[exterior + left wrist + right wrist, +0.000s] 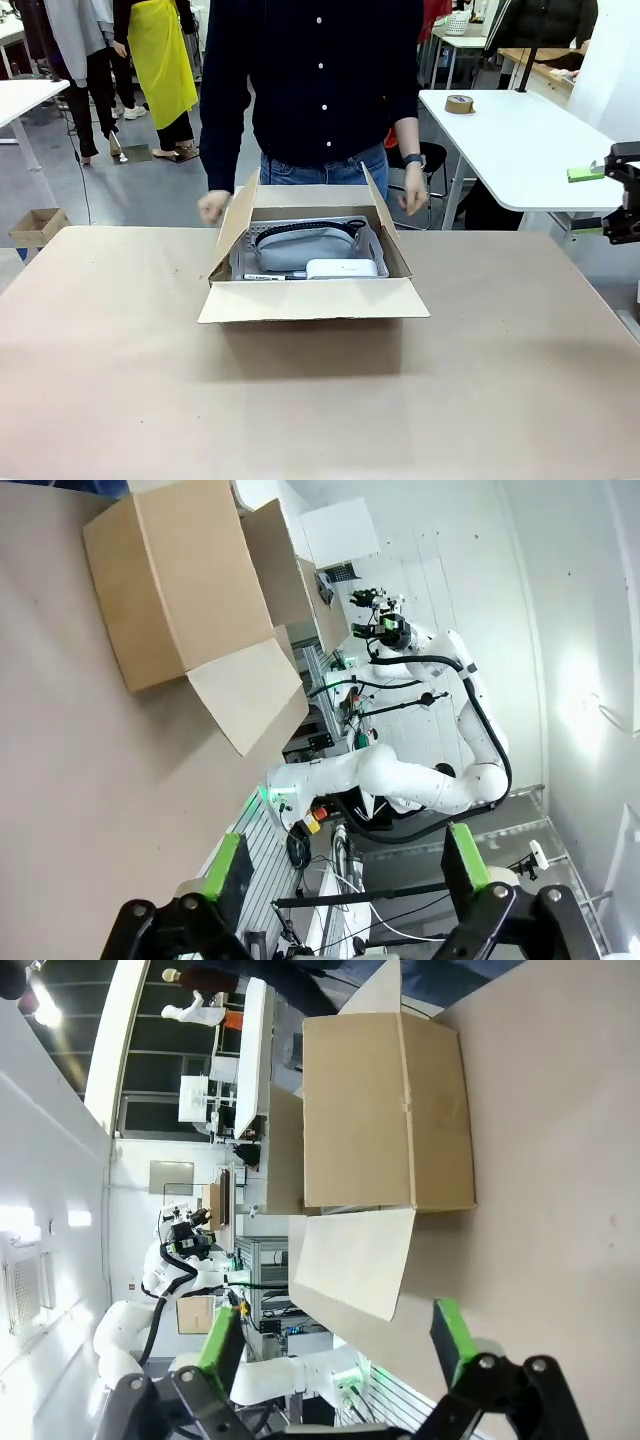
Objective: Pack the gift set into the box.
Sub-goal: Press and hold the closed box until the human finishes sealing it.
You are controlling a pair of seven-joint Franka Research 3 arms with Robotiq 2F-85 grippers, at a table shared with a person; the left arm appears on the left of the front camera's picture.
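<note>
1. A wide tan-topped table [100, 380] spans the near scene.
2. A white rectangular table [520, 160] stands at the far right, with a round roll of brown packing tape [459, 104] on it near its far left corner.
3. A small brown cardboard carton [37, 226] sits on the grey floor, far left.
4. A person in a dark navy buttoned shirt [320, 80] and blue jeans stands at the tan table's far edge, wearing a dark wristwatch [414, 161].

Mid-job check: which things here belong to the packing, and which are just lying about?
Job: box, flaps open; gift set, lying inside it.
Lying about: tape roll on the white side table; small carton, far left.
</note>
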